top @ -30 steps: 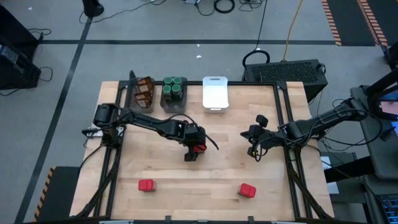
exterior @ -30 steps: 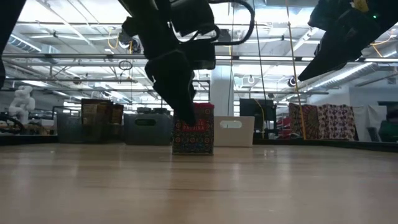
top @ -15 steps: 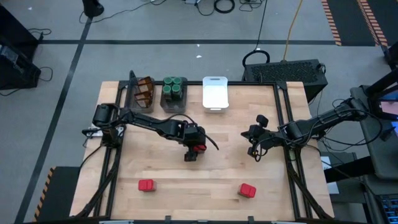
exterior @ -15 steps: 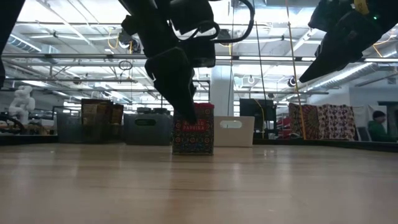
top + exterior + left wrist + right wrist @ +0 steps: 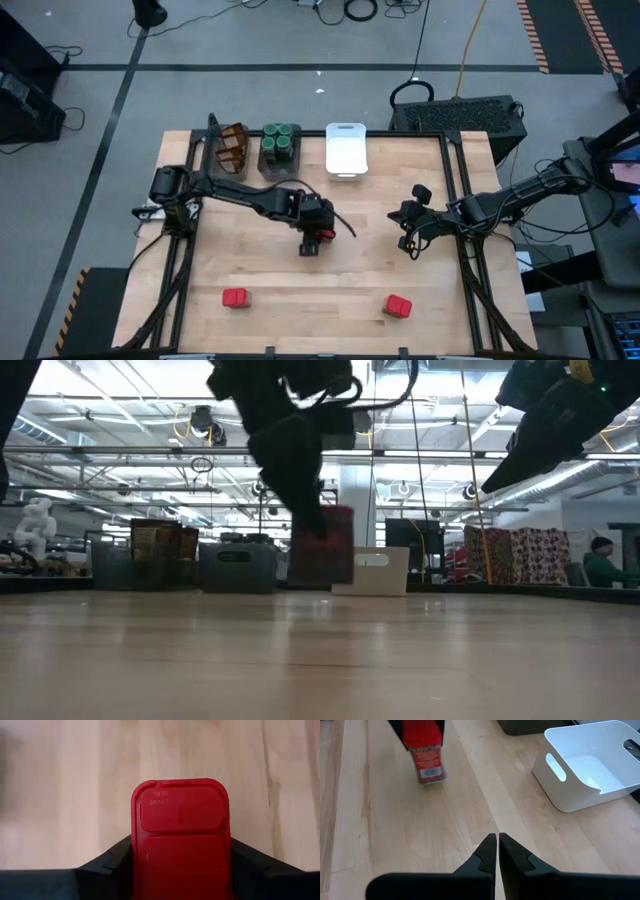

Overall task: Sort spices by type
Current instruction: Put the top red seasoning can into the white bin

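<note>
— Tin, where is it?
— Near the middle of the bench, clamped in the left gripper and clear of the wood in the low view. Upright, long axis vertical, red lid up toward the wrist.
— Other tins?
— Two red tins lie near the front edge, one left, one right.
— Right gripper?
— Fingers pressed together, holding nothing, above the right side.
— Bins?
— Along the back edge: packets, jars, then the white bin.
</note>
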You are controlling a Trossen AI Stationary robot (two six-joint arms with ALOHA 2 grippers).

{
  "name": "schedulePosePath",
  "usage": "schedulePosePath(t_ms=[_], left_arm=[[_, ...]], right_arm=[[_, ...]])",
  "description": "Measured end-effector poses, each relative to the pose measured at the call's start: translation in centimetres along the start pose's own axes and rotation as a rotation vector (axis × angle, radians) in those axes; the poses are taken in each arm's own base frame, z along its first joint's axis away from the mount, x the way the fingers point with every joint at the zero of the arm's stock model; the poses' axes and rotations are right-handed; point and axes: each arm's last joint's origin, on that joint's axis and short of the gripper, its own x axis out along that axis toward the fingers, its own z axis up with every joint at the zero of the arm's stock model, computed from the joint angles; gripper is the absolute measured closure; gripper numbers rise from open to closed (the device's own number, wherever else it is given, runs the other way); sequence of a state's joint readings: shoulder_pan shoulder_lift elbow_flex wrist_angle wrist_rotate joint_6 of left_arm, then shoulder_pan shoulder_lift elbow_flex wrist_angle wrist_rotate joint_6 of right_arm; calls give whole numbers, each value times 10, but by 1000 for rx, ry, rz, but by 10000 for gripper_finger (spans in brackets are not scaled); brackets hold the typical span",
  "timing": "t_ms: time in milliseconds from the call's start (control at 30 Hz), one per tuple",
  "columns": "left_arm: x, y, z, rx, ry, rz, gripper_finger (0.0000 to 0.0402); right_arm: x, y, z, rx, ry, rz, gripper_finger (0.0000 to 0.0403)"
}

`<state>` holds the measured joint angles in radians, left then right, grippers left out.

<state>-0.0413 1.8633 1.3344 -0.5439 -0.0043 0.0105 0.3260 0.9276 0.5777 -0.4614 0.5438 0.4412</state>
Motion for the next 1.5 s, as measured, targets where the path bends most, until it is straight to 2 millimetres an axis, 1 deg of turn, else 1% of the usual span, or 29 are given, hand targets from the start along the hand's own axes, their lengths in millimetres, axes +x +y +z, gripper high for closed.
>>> schedulePosePath(t_ms=[67,167,333,400,467,600,700,767,867,933,1033,1167,1233,1333,1400,1500], left_arm=[[-9,7,9,10,-7,19,185],[-27,20,28,-12,-54,50,185],[-62,53,57,-15,-162,107,185],[-77,68,66,-8,-208,137,185],[-89,85,71,-17,-245,168,185],[-109,127,73,-15,-300,255,185],[-116,160,70,-16,-361,308,185],[-115,184,67,-40,-410,322,185],[-102,217,60,-67,-456,301,185],[-89,235,55,-77,-476,280,185],[-67,255,49,-54,-485,256,185],[-45,272,44,-4,-505,276,185],[-35,277,40,20,-487,283,185],[-18,284,33,8,-450,272,185],[-13,289,31,-2,-440,271,185],[-12,293,30,-7,-439,276,185]], right_arm=[[0,0,0,0,0,0,403],[0,0,0,7,0,0,403],[0,0,0,18,0,0,403],[0,0,0,18,0,0,403],[0,0,0,22,0,0,403],[0,0,0,40,0,0,403],[0,0,0,45,0,0,403],[0,0,0,46,-1,1,403],[0,0,0,70,3,14,403],[0,1,0,90,8,28,403],[0,2,0,131,18,48,403],[0,2,1,189,15,55,403],[0,3,2,205,9,60,403],[0,3,2,231,10,72,403],[0,3,2,245,17,82,403],[0,3,2,261,18,83,403]])
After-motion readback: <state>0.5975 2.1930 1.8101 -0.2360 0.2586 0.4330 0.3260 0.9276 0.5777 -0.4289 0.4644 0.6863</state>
